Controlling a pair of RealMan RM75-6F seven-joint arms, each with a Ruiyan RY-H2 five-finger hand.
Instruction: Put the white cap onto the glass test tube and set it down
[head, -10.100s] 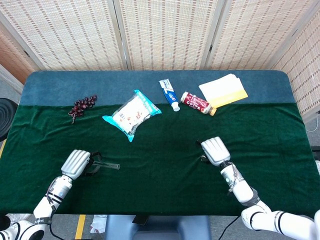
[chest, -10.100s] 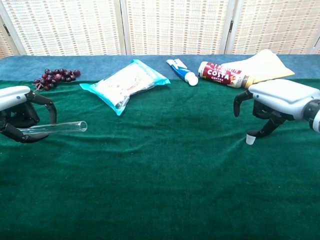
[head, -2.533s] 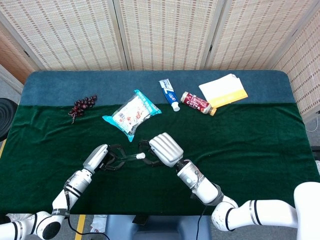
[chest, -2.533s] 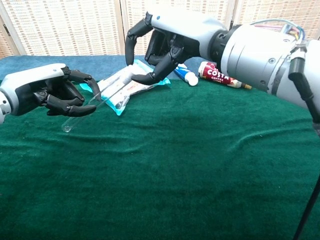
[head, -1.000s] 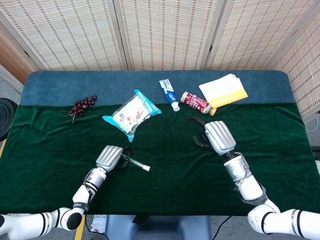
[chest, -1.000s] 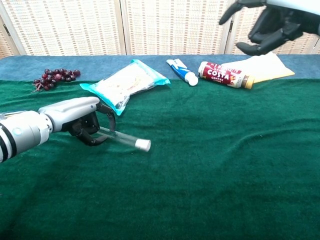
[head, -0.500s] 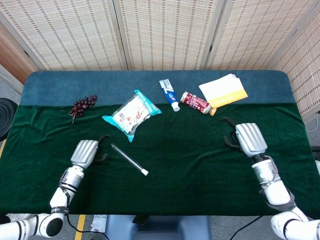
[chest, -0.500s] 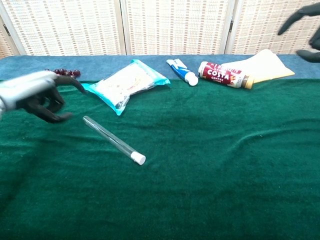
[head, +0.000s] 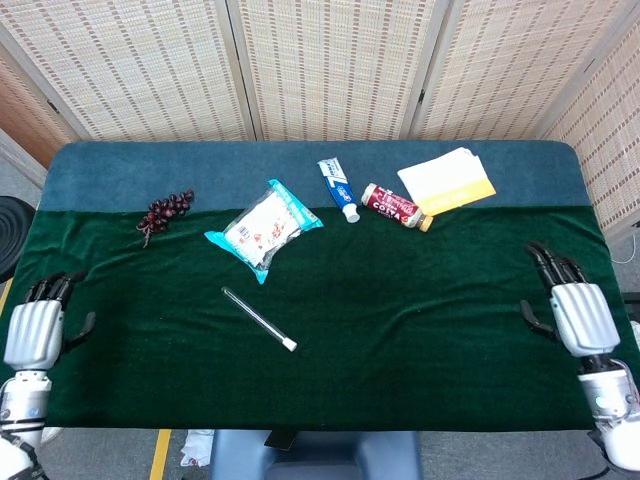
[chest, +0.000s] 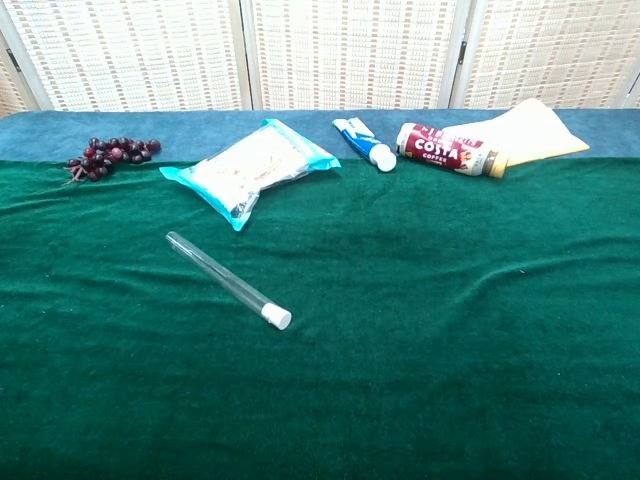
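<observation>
The glass test tube (head: 255, 316) (chest: 220, 272) lies on the green cloth, left of centre, slanting toward the near right. The white cap (head: 289, 344) (chest: 277, 318) sits on its near end. No hand touches it. My left hand (head: 33, 326) hangs at the far left table edge, fingers spread and holding nothing. At the far right edge my right hand (head: 575, 310) is likewise open with nothing in it. Neither hand shows in the chest view.
A snack packet (head: 263, 227) lies just behind the tube. Grapes (head: 165, 212) sit at the back left. A toothpaste tube (head: 338, 187), a Costa coffee bottle (head: 395, 206) and a yellow-white cloth (head: 447, 181) lie at the back right.
Both hands have pulled outward to the table's side edges and left the chest view. The capped tube stays where it lay half a second ago.
</observation>
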